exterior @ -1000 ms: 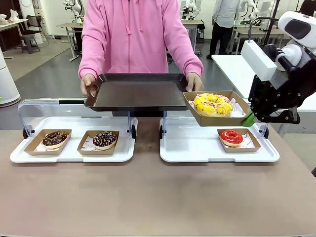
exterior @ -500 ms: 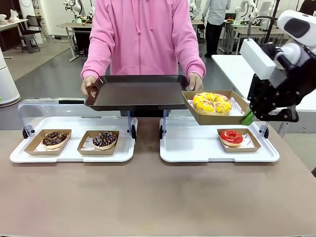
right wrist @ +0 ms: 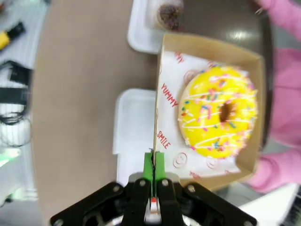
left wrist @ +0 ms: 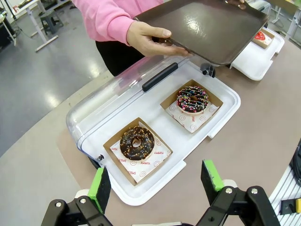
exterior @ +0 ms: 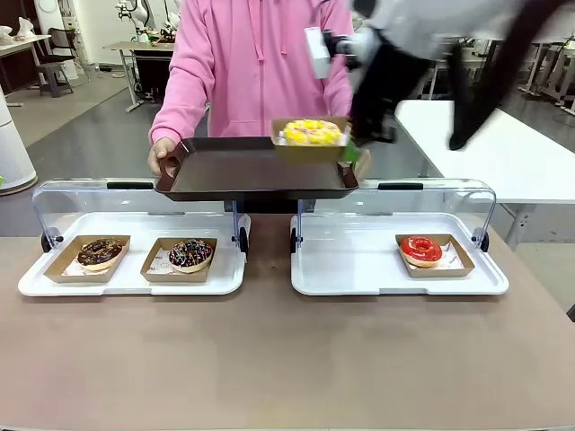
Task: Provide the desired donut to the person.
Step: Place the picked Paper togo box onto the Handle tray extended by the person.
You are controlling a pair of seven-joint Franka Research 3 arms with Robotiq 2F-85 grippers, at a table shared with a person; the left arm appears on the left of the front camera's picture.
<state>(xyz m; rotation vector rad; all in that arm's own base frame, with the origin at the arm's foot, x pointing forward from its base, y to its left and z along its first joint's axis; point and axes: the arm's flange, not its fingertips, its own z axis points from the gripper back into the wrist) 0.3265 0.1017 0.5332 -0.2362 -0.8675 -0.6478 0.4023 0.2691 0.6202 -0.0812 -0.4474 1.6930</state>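
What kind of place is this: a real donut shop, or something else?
Probably a lab set up as a mock donut counter. Boxed donuts sit on white trays with clear lids, but behind the person are plain work tables and a bare grey floor.

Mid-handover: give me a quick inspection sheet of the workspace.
Surface: brown table; left tray and right tray, white, clear lids open.
Job's things: yellow donut in its box, over the dark tray held by the person; touching or not, cannot tell. Red donut on right tray; chocolate donut and sprinkled donut on left tray.
Clutter: nothing seen.
Grippers: right gripper shut on the box wall; left gripper open, empty, off to the near side of left tray.
Cables: blurred dark loops beside the table, perhaps cables.
Surroundings: white table to the right; benches behind the person.
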